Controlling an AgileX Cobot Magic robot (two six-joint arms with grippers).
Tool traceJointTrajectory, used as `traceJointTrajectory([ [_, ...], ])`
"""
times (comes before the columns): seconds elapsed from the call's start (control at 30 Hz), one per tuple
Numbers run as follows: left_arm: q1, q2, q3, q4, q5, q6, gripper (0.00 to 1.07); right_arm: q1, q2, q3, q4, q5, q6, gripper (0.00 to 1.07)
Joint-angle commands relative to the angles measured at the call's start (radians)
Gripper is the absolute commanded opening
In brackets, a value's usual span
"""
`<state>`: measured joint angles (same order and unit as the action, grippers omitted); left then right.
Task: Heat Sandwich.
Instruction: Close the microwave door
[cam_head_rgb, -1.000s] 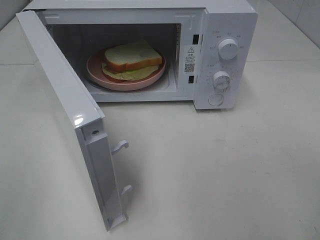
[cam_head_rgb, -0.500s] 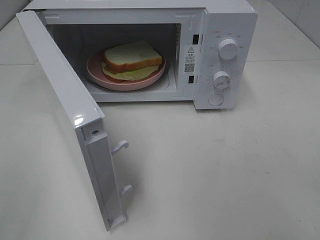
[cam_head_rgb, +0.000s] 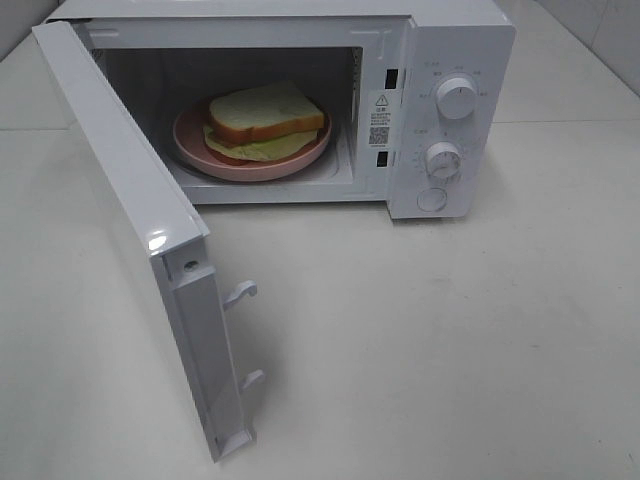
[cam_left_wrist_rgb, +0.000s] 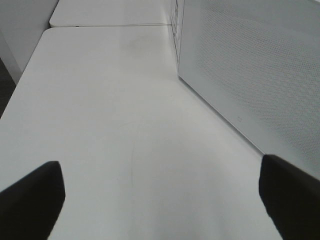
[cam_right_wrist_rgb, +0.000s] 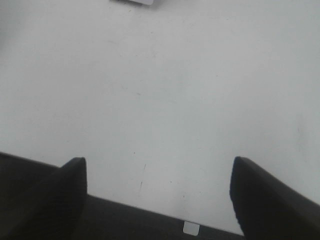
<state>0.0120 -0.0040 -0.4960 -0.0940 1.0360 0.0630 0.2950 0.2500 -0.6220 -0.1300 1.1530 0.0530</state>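
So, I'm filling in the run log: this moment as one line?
sandwich: on plate inside microwave | door: open | left hand: open, empty | right hand: open, empty

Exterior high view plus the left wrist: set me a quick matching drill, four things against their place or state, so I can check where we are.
Things
1. square white-bread sandwich
2. round pink plate
3. white microwave door
4. left gripper

Places or states
A. swung wide open
B. inside the cavity, carrying the food
C. jaws apart over the white table, holding nothing
D. lying on top of the plate

Pairs: 1-D, 2-B, 3-A, 4-C
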Motion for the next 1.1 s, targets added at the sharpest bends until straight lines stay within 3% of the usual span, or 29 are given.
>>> traceJointTrajectory([
  [0.03,-0.004,-0.026,0.003,-0.001,-0.008,-0.001,1.03,-0.069,-0.069,0.011,0.0,-0.026,-0.002,0.76],
  [0.3,-0.004,-0.026,0.003,-0.001,-0.008,-0.001,1.03,-0.168,-0.177,0.114,0.009,-0.113,-0.001,0.76],
  [0.47,-0.004,-0.026,0.003,-0.001,-0.008,-0.001,1.03,-0.206,-0.247,0.119,0.012,-0.119,-0.001,0.76],
  [1.1,-0.004,-0.026,0.003,-0.002,-0.008,0.0,1.03,-0.212,-0.281,0.116,0.013,-0.119,-0.001,0.76],
])
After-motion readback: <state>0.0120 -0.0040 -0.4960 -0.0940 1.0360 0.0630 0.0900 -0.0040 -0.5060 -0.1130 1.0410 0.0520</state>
